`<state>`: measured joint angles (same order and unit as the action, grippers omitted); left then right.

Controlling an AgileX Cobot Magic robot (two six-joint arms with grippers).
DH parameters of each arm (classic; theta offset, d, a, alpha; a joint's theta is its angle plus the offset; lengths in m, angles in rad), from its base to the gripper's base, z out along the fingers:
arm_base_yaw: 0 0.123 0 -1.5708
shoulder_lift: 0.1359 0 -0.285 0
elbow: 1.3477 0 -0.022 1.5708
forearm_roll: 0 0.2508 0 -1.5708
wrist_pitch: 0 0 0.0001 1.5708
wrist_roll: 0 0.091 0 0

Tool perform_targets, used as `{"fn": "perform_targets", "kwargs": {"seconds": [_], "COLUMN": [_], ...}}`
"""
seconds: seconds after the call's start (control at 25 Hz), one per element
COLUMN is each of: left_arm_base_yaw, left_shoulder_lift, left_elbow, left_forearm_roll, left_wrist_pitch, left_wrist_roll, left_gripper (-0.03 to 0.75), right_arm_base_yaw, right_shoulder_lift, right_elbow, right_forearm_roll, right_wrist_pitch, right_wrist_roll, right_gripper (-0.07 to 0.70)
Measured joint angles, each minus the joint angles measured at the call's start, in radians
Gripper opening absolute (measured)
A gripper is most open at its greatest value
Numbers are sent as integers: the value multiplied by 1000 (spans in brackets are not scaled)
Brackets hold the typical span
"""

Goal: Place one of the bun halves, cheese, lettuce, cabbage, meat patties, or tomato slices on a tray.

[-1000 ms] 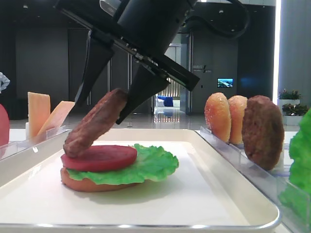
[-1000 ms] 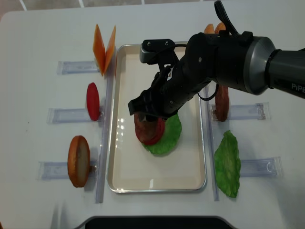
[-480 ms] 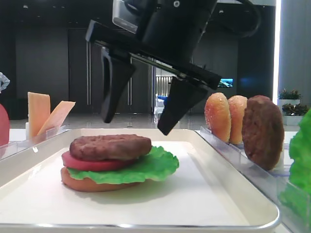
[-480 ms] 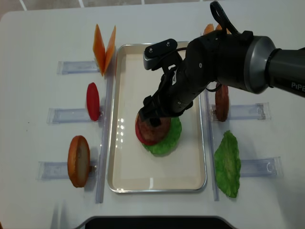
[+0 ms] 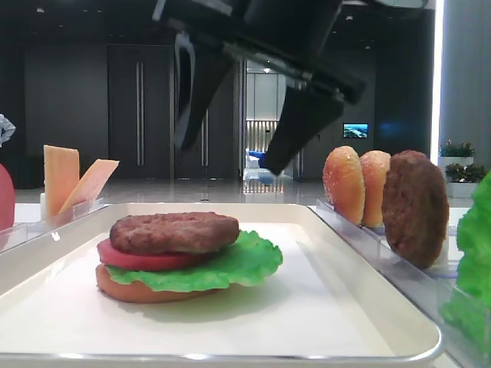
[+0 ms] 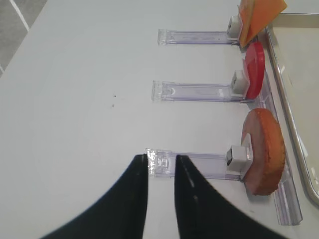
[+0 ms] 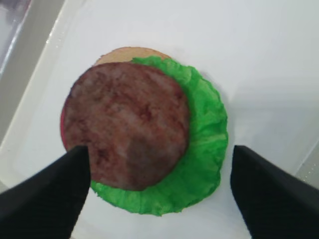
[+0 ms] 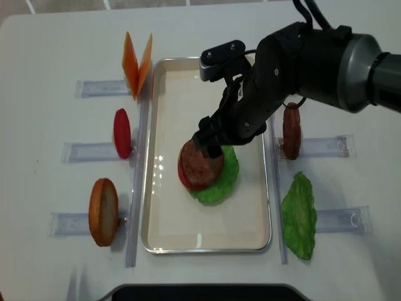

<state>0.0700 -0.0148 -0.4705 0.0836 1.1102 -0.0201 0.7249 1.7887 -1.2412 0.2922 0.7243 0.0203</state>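
Right gripper poised above the tray, jaws spread wide and holding nothing; in the right wrist view the two dark fingertips frame the stack from either side without touching it. Directly below the gripper lies a meat patty, flat and level, resting on a tomato slice whose red edge shows beneath the patty's left rim. Under the tomato slice sits a lettuce leaf, its ruffled green edge projecting mainly to the gripper's right, and at the bottom a bun half lying cut face up on the tray floor.

To the right of the right gripper, outside the tray rim, two further bun halves and a second meat patty stand upright on edge in a clear rack; another lettuce leaf lies nearer the robot on that side.

Left gripper well apart from the tray, fingers drawn nearly together with only a narrow gap, gripping nothing, hovering over the near end of a clear rack. Ahead of it, at that rack's far end, a bun half stands on edge; beyond, a second tomato slice and the cheese stand in their own racks just beside the tray rim.
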Motion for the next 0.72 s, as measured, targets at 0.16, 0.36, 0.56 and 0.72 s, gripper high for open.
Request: {"fn": "perform_targets", "kwargs": {"seconds": [0.16,0.36,0.56,0.72], "left_arm_base_yaw": [0,0,0,0], "left_shoulder_lift": [0,0,0,0], "left_elbow": [0,0,0,0], "left_forearm_roll": [0,0,0,0], "left_wrist_pitch": [0,0,0,0], "left_wrist_roll": [0,0,0,0], "left_gripper": [141,141,141,141], "right_arm_base_yaw": [-7,-59,-154,-357], "right_shoulder_lift": [-76,-102,-102,-102], "right_elbow": [-97,-211,-222,-222], "right_forearm_roll": [-51,-94,-107,-182], "right_wrist_pitch": [123,271,344,447], "right_wrist_roll": [58,99,117,115], "right_gripper": [549,549,549,549]}}
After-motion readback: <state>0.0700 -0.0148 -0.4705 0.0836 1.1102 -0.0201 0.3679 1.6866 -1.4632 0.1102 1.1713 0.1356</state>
